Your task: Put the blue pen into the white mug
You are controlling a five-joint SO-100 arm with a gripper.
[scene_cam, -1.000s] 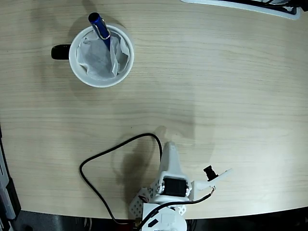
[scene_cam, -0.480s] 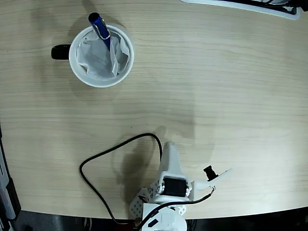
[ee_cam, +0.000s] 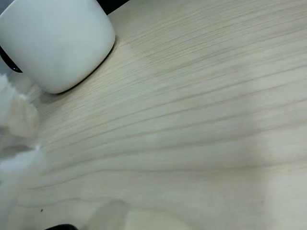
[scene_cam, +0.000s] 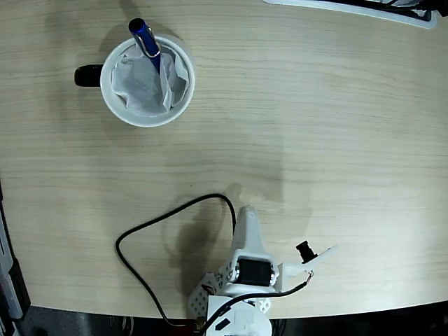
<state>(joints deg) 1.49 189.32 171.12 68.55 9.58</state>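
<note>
The white mug (scene_cam: 147,80) stands at the upper left of the fixed view, its black handle pointing left and crumpled white paper lining it. The blue pen (scene_cam: 148,45) stands in it, leaning on the far rim with its silver clip showing. The white arm is folded at the bottom edge. My gripper (scene_cam: 245,213) points up the table, far from the mug, its fingers together as one tapered shape with nothing in them. The wrist view shows the mug's outer wall (ee_cam: 57,38) at the top left and a blurred white finger (ee_cam: 17,124) at the left edge.
A black cable (scene_cam: 150,231) loops over the wood table (scene_cam: 315,140) left of the arm. A white flat object (scene_cam: 364,8) lies along the top right edge. A dark object (scene_cam: 8,273) sits at the bottom left edge.
</note>
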